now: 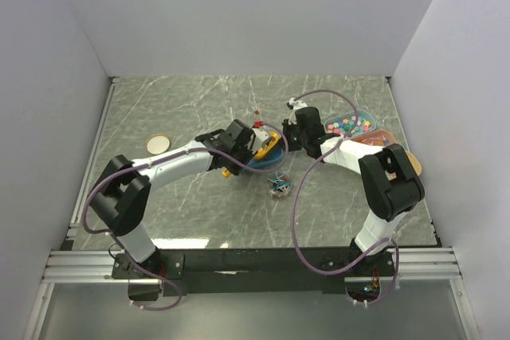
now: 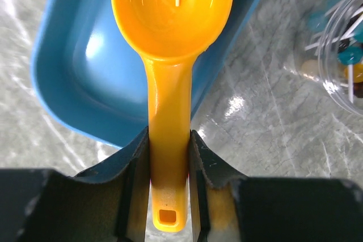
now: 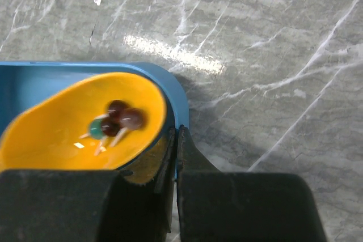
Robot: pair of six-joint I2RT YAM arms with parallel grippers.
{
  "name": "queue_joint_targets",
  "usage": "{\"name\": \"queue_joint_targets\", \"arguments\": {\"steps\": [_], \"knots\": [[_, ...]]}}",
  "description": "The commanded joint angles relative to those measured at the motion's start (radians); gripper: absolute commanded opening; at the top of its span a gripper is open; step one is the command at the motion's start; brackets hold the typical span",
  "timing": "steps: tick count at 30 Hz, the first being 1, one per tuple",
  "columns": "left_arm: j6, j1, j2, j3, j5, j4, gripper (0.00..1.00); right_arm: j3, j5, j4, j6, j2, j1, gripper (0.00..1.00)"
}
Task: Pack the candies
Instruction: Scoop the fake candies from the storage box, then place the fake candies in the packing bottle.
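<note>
1. Left fingers [image 2: 131, 168] are clamped on the handle of one yellow scoop [image 2: 170, 21], whose bowl hangs over the blue tray [image 2: 74, 66]
2. Right fingers [image 3: 193, 162] are pinched shut on the rim of that single tray
3. Candies [image 3: 116, 120] lie in the scoop's bowl: three dark and one teal, as far as can be told, with pale sticks; more fill one clear jar [image 1: 279, 194] on the bench [image 1: 183, 101], just beside the tray
4. Near the right arm stand one tub of pastel sweets [image 1: 365, 115] and one tub of orange-red sweets [image 1: 386, 135]
5. One tan disc [image 1: 158, 143] lies well apart on the left
</note>
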Motion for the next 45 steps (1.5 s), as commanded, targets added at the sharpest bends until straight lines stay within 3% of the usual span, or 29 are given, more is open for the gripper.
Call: {"name": "queue_joint_targets", "arguments": {"steps": [1, 11, 15, 19, 23, 29, 45], "knots": [[0.028, 0.02, -0.088, 0.0, 0.025, 0.072, 0.01, 0.058, 0.023, -0.014, -0.005, 0.023, -0.003, 0.0], [0.104, 0.03, -0.209, -0.019, 0.031, 0.0, 0.01, 0.091, 0.05, -0.052, -0.008, 0.037, -0.004, 0.34], [0.181, 0.03, -0.284, -0.039, 0.052, -0.057, 0.01, 0.089, 0.094, -0.077, 0.001, -0.008, -0.004, 0.5], [0.267, 0.028, -0.354, -0.054, 0.075, -0.136, 0.01, 0.074, 0.157, -0.105, 0.008, -0.069, -0.033, 0.59], [0.315, 0.022, -0.372, -0.026, 0.083, -0.257, 0.01, 0.03, 0.209, -0.149, 0.028, -0.161, -0.089, 0.65], [0.319, -0.087, -0.331, 0.043, 0.016, -0.429, 0.01, -0.036, 0.292, -0.221, 0.062, -0.314, -0.112, 0.76], [0.183, -0.361, 0.014, 0.389, -0.279, -0.788, 0.01, -0.219, 0.349, -0.22, 0.1, -0.559, -0.124, 0.79]]}}
